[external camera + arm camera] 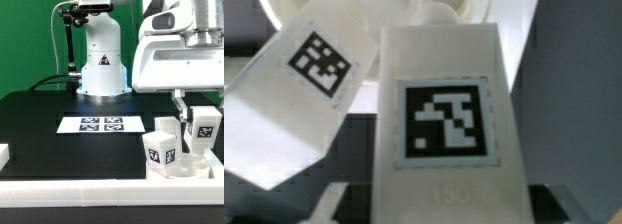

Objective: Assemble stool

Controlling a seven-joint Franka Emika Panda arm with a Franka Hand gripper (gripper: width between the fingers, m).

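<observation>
My gripper [194, 112] hangs at the exterior view's right and is shut on a white blocky stool leg [205, 130], upright, tag facing the camera. In the wrist view that leg [446, 110] fills the middle between my fingers [345, 200], and my gripper [446, 196] grips its sides. The leg stands low over the round white seat [192, 164]. A second leg [160, 150] stands upright on the seat toward the exterior view's left; it shows tilted in the wrist view [304, 95]. A third white block [166, 126] stands just behind it.
The marker board [100, 125] lies flat mid-table before the robot's base [102, 70]. A long white rail [90, 190] runs along the front edge, with a short white piece [4, 154] at the exterior view's left.
</observation>
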